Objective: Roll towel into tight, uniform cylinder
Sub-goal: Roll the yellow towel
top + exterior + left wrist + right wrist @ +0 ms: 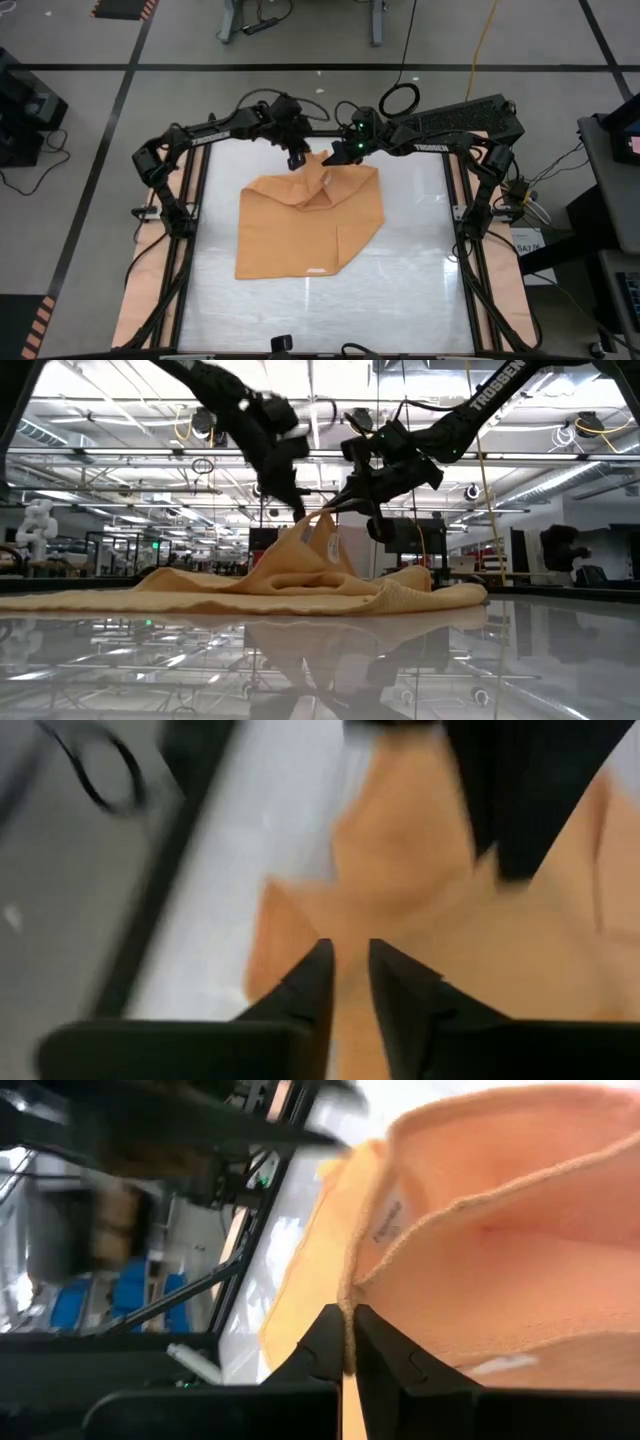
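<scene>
Towel (300, 230): you see it spread on the tabletop (400, 290), far edge lifted. Right claw (333, 158): pressed together, pinching that raised edge. Left claw (298, 160): just beside it above the towel, slightly parted, holding nothing.

One towel (300, 225), two arms, one table (400, 300).
</scene>
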`<action>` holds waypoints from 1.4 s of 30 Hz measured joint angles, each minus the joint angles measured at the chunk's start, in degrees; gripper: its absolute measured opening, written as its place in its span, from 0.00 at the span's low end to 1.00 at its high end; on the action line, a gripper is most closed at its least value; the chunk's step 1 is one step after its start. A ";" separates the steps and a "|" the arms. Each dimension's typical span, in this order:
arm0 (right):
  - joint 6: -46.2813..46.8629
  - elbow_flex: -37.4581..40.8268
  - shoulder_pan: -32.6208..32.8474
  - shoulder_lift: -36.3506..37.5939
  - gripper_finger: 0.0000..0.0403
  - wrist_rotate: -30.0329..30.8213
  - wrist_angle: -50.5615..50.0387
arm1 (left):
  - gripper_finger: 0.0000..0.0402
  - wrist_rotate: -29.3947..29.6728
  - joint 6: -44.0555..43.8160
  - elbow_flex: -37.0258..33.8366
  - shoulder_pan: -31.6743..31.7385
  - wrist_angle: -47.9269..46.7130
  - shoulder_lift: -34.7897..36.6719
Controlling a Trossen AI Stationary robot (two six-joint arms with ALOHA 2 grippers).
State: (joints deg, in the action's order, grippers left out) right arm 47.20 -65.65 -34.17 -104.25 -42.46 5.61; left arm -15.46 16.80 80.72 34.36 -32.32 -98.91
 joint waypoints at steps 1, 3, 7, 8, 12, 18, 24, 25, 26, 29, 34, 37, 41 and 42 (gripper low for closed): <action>0.02 -0.26 -0.02 0.00 0.01 -0.95 -0.15 | 0.24 0.02 0.00 0.79 0.01 0.45 1.10; -0.70 -1.05 0.03 0.17 0.00 -1.78 -0.32 | 0.32 0.20 -0.02 2.30 0.01 0.44 3.11; -7.59 -3.21 0.56 2.23 0.00 -0.11 -3.54 | 0.43 0.39 0.00 5.14 0.01 0.62 5.52; -9.65 -4.00 0.66 2.74 0.00 0.30 -5.82 | 0.45 0.45 -0.02 5.78 0.01 0.42 5.70; -17.72 -9.07 0.96 4.12 0.00 3.31 -19.61 | 0.47 0.77 -3.65 6.60 0.09 -0.27 5.51; -29.22 -19.46 1.11 5.09 0.00 9.74 -40.58 | 0.47 1.11 -6.29 7.61 0.13 0.45 5.57; -33.58 -24.79 1.77 5.09 0.00 12.73 -50.55 | 0.47 1.09 -4.00 7.52 1.38 -0.39 0.24; -34.01 -25.16 1.99 5.09 0.00 12.99 -51.77 | 0.47 1.11 -1.65 7.48 1.45 -0.37 -0.81; -34.62 -25.59 2.21 5.09 0.00 13.03 -53.04 | 0.47 1.14 1.64 7.48 1.40 -0.30 -1.74; -36.74 -26.05 2.96 5.09 0.00 12.98 -55.27 | 0.47 0.39 14.32 7.57 1.14 -0.20 -4.91; -40.18 -26.05 3.80 5.09 0.00 13.99 -58.60 | 0.41 -2.29 24.48 7.52 1.19 -1.77 -8.09; -41.95 -26.05 3.93 5.09 0.00 14.41 -60.32 | 0.37 5.58 24.53 7.57 0.36 -2.79 -9.85; -42.58 -26.05 3.91 5.09 0.00 14.47 -61.30 | 0.36 6.86 24.87 7.46 -0.29 -4.82 -11.25; -42.77 -26.05 3.93 5.09 0.00 14.45 -61.32 | 0.36 6.40 25.93 7.52 -0.50 -4.29 -11.42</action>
State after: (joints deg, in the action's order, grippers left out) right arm 4.43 -91.70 -30.24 -99.15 -28.01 -55.71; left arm -9.06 42.73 88.25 33.86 -36.61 -110.33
